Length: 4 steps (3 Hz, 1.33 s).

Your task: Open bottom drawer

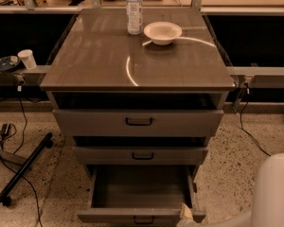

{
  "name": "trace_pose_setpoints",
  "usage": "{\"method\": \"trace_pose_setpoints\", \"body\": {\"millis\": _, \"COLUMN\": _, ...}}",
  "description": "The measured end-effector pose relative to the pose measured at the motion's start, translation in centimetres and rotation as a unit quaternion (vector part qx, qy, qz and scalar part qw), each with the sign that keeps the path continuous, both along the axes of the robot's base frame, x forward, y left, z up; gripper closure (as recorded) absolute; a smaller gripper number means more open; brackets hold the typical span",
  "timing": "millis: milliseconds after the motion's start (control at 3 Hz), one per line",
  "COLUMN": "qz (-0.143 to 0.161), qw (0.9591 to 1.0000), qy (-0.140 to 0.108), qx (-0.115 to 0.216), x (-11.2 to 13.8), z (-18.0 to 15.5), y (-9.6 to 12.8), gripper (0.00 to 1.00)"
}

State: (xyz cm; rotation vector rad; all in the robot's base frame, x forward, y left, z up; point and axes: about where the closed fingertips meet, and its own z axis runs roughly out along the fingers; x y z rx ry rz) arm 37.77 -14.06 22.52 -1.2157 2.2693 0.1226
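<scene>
Speckled floor surrounds the desk (94, 60), at whose base the bottom drawer (138, 193) stands pulled well out, while the gripper (185, 213) sits at its front's right corner, grip state impossible to tell.

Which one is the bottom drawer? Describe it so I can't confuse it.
On the front of the grey-brown cabinet, three drawers stack downward. The bottom drawer sits lowest, with the end effector near the right end of its front in the camera view. Unlike the two above, it is pulled far out, its inside showing.
</scene>
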Motion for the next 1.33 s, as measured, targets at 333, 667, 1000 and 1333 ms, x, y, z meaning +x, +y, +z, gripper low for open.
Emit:
{"method": "trace_pose_setpoints", "body": {"millis": 333, "qz": -0.009, "qw": 0.999, "qy": -0.018, "qx": 0.04, "x": 1.1, "z": 2.3, "y": -1.4, "gripper": 0.0}}
{"method": "trace_pose_setpoints", "body": {"millis": 667, "qz": -0.009, "qw": 0.999, "qy": -0.018, "qx": 0.04, "x": 1.1, "z": 2.3, "y": -1.4, "gripper": 0.0}}
{"method": "trace_pose_setpoints", "body": {"millis": 1000, "qz": -0.012, "qw": 0.9981, "qy": -0.037, "qx": 0.047, "x": 4.8, "z": 3.2, "y": -1.7, "gripper": 0.0}}
{"method": "trace_pose_setpoints", "body": {"millis": 1333, "qz": -0.013, "qw": 0.9971, "qy": -0.056, "qx": 0.051, "x": 7.8, "z": 4.2, "y": -1.8, "gripper": 0.0}}
